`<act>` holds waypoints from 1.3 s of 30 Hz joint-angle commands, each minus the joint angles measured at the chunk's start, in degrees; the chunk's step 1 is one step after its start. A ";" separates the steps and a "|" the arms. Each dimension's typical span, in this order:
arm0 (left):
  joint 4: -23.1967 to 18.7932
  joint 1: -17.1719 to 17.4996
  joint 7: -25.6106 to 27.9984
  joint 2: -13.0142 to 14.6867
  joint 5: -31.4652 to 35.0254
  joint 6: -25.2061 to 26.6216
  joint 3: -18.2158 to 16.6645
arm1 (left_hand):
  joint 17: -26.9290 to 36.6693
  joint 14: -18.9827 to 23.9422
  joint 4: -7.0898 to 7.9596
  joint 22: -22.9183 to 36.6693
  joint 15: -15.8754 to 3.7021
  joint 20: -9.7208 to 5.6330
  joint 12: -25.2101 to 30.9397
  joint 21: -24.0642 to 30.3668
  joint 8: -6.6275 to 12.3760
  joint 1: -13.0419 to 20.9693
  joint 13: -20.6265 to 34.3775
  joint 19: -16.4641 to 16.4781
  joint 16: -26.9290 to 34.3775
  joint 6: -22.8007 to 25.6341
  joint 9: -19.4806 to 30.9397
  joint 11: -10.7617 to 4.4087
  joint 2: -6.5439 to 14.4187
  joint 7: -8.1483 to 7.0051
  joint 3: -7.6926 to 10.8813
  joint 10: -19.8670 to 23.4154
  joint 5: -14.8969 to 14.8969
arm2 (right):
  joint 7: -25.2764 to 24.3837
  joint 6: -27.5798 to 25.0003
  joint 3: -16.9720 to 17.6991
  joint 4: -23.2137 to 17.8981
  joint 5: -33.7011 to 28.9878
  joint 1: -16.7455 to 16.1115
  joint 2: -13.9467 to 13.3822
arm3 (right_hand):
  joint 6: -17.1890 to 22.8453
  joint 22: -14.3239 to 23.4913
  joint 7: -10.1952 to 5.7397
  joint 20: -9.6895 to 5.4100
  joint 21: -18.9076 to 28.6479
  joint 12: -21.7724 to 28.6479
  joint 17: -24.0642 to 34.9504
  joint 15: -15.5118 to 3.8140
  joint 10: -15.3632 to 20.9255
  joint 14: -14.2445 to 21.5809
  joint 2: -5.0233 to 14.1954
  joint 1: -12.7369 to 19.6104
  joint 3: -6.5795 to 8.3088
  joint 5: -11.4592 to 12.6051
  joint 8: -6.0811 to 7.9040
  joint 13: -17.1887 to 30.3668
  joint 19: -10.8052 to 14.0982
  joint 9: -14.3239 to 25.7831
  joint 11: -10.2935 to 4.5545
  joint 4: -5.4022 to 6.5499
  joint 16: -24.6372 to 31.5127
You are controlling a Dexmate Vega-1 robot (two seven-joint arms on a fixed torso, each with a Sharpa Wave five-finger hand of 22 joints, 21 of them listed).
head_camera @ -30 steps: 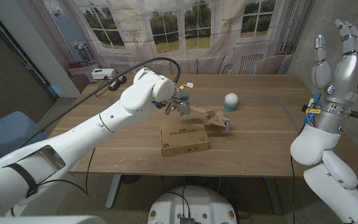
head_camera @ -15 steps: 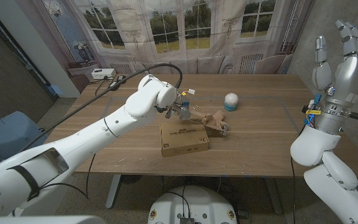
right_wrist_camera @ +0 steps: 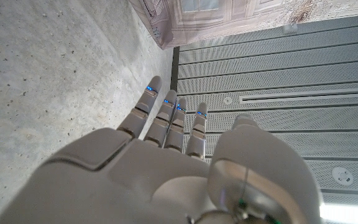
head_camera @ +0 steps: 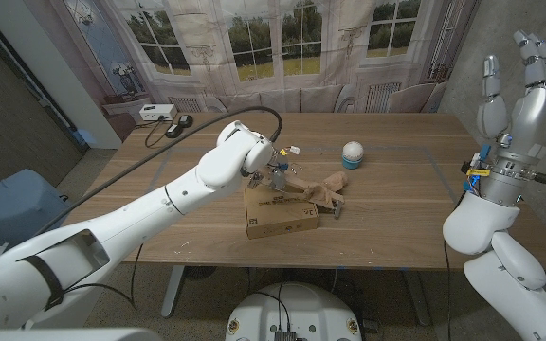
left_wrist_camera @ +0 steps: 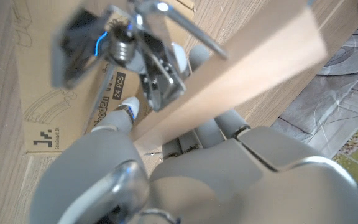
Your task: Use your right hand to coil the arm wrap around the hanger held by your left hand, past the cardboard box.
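My left hand point(head_camera: 275, 174) grips the pale wooden hanger point(head_camera: 313, 191) over the flat brown cardboard box point(head_camera: 280, 211), while my right hand point(head_camera: 518, 76) is raised, fingers spread, holding nothing.

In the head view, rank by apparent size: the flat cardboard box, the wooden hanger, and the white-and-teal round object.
1. Flat brown cardboard box, largest.
2. Wooden hanger held by the left hand, partly hidden.
3. White-and-teal round object, smallest, though it sits farther away.

Glossy white rounded arm shells end in the silver-grey jointed left hand point(left_wrist_camera: 229, 155) and silver-grey right hand point(head_camera: 519, 80); small blue lights dot the fingers point(right_wrist_camera: 166, 118), and a black cable loops along the left arm.
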 commanded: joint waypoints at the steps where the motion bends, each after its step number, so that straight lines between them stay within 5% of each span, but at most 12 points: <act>1: 0.78 -0.10 -4.89 -1.60 5.90 -2.85 0.73 | -3.24 -3.96 0.41 -1.82 -0.20 -1.68 -7.64 -2.21 -1.95 -0.81 -9.98 -2.06 -3.09 -0.92 -0.96 0.90 -1.91 -0.12 -2.17 -0.19 0.21 | -0.92 0.36 0.24 -0.42 -0.55 -0.97 0.45 | 0.34 0.19 -0.13 0.11 -0.25 -0.18 0.08 -1.45 0.66 0.64 0.05 -0.22 0.39 -0.17 -0.17 0.27 0.46 0.20 -0.09 -0.06 -0.16; 6: 0.35 0.54 -5.19 -1.92 8.01 -4.17 0.27 | -9.20 -8.26 2.53 -2.23 0.80 1.96 -15.88 -8.28 -4.92 -4.95 -19.09 -6.60 -8.72 -1.82 -3.28 0.89 -5.47 -0.29 -4.30 -2.49 1.77 | -0.96 0.40 0.39 -0.76 -0.60 -1.23 0.70 | 0.40 0.20 -0.15 0.08 -0.30 -0.22 0.06 -1.49 0.70 0.71 0.04 -0.29 0.43 -0.23 -0.18 0.28 0.48 0.20 -0.11 -0.07 -0.17; 12: -1.27 1.23 -4.44 -1.44 11.08 -6.11 -0.34 | -14.92 -18.81 3.79 -2.01 2.78 8.52 -23.62 -18.89 -9.26 -8.36 -25.48 -21.13 -15.95 -3.18 -6.41 1.44 -7.15 -0.04 -6.93 -7.40 3.14 | -0.75 0.64 0.58 -0.83 -0.78 -1.38 0.62 | 0.57 0.20 -0.22 0.08 -0.38 -0.26 0.04 -1.47 0.80 0.70 0.07 -0.41 0.50 -0.32 -0.17 0.29 0.54 0.21 -0.07 -0.08 -0.22; 18: -2.21 2.74 -2.54 -1.14 18.74 -7.68 -0.32 | -17.64 -24.11 4.09 -1.96 3.07 10.39 -27.96 -24.72 -12.96 -9.05 -29.11 -28.19 -19.24 -4.83 -8.05 1.04 -6.33 -1.24 -7.67 -10.19 3.45 | -0.53 0.10 0.42 -0.83 -0.97 -1.24 0.97 | 0.65 0.20 -0.21 0.05 -0.47 -0.33 0.02 -1.43 0.84 0.72 0.07 -0.51 0.59 -0.42 -0.20 0.30 0.58 0.21 -0.07 -0.11 -0.26; 23: -2.82 4.38 -1.40 -1.27 21.50 -9.01 -2.06 | -21.08 -31.10 5.09 -2.00 3.88 12.18 -33.96 -30.41 -18.96 -11.08 -32.54 -33.40 -23.39 -12.67 -8.75 1.41 -6.18 -5.38 -9.07 -15.71 3.05 | -0.14 -0.04 0.21 -0.71 -0.59 -1.02 1.04 | 0.70 0.20 -0.15 0.08 -0.56 -0.39 0.00 -1.41 0.84 0.64 0.02 -0.54 0.64 -0.49 -0.21 0.31 0.56 0.21 -0.10 -0.17 -0.33; 29: -3.88 6.35 1.21 -1.19 23.05 -9.90 -4.15 | -26.71 -51.38 6.71 -1.84 8.73 16.61 -45.03 -38.56 -28.90 -15.25 -37.40 -38.65 -33.06 -23.92 -9.11 3.02 -6.08 -7.68 -13.37 -28.29 2.18 | 0.28 -0.60 -0.35 -0.53 -0.92 -0.53 0.77 | 0.69 0.21 -0.15 0.16 -0.67 -0.46 -0.01 -1.39 0.85 0.66 -0.03 -0.60 0.72 -0.58 -0.27 0.32 0.55 0.21 -0.11 -0.24 -0.37; 32: -4.78 8.22 4.80 -0.77 23.87 -9.08 -5.60 | -29.19 -60.70 7.71 -1.80 11.47 16.83 -51.56 -43.12 -35.02 -16.61 -39.96 -40.78 -37.16 -30.74 -9.14 3.34 -4.05 -10.18 -14.81 -36.42 1.84 | 0.39 -0.94 -0.64 -0.49 -0.93 -0.33 0.75 | 0.71 0.21 -0.14 0.17 -0.72 -0.49 -0.01 -1.37 0.86 0.60 -0.04 -0.62 0.76 -0.61 -0.28 0.33 0.54 0.21 -0.11 -0.27 -0.41; 34: -5.39 9.71 7.71 -0.50 24.35 -8.13 -6.71 | -30.03 -64.46 9.63 -1.76 13.35 16.92 -55.03 -45.71 -38.42 -18.08 -41.33 -42.34 -38.67 -34.31 -9.14 3.29 0.69 -10.98 -14.02 -40.85 1.40 | 0.25 -1.09 -0.91 -0.40 -0.75 -0.10 0.91 | 0.75 0.21 -0.08 0.17 -0.75 -0.50 -0.02 -1.38 0.89 0.59 -0.05 -0.65 0.79 -0.64 -0.28 0.33 0.56 0.21 -0.04 -0.29 -0.43; 36: -6.26 11.83 11.56 -0.30 23.38 -6.43 -8.58 | -30.48 -68.16 11.01 -1.76 14.56 16.99 -57.43 -47.72 -40.69 -19.33 -42.26 -43.95 -40.05 -36.39 -9.13 3.36 4.35 -11.27 -13.29 -44.04 0.86 | 0.40 -1.35 -1.09 -0.47 -0.55 -0.04 0.97 | 0.78 0.21 -0.10 0.17 -0.79 -0.52 -0.02 -1.27 0.89 0.52 -0.06 -0.68 0.81 -0.67 -0.29 0.33 0.54 0.21 -0.10 -0.31 -0.47; 39: -7.17 15.30 18.85 -0.17 21.53 -3.48 -11.32 | -30.82 -70.63 12.00 -1.79 15.48 17.02 -59.53 -49.54 -43.00 -20.71 -43.03 -45.41 -40.85 -38.98 -9.18 3.27 6.56 -11.84 -13.02 -47.01 0.28 | 0.57 -0.57 -1.11 -0.24 0.37 0.02 0.65 | 0.90 0.21 -0.12 0.17 -0.86 -0.54 -0.02 -1.22 0.93 0.51 -0.07 -0.75 0.84 -0.71 -0.26 0.34 0.48 0.21 0.02 -0.31 -0.49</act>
